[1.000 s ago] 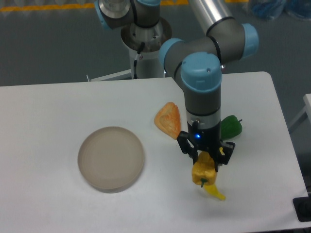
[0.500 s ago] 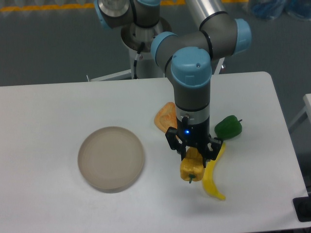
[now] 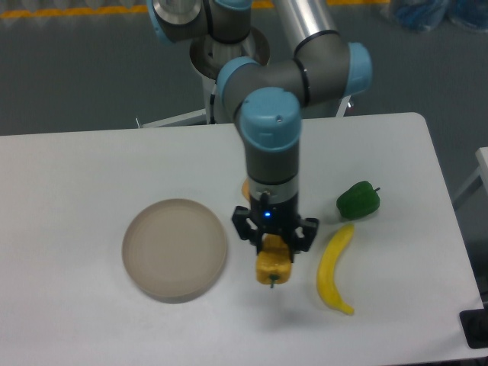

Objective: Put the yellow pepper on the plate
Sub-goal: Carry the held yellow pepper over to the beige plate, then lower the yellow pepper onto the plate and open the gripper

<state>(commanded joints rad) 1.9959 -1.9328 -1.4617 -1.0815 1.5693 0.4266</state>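
The yellow pepper hangs above the white table, stem pointing down, held between the fingers of my gripper, which is shut on it. The round grey-beige plate lies flat on the table to the left of the pepper, its right rim a short gap from the gripper. The arm's wrist rises straight up from the gripper and hides most of an orange object behind it.
A yellow banana lies just right of the gripper. A green pepper sits further right and back. An orange item peeks out behind the wrist. The robot base stands at the table's far edge.
The gripper has carried the yellow pepper leftward, from over the banana toward the plate. The banana is now fully uncovered, and the orange item is mostly hidden by the arm.
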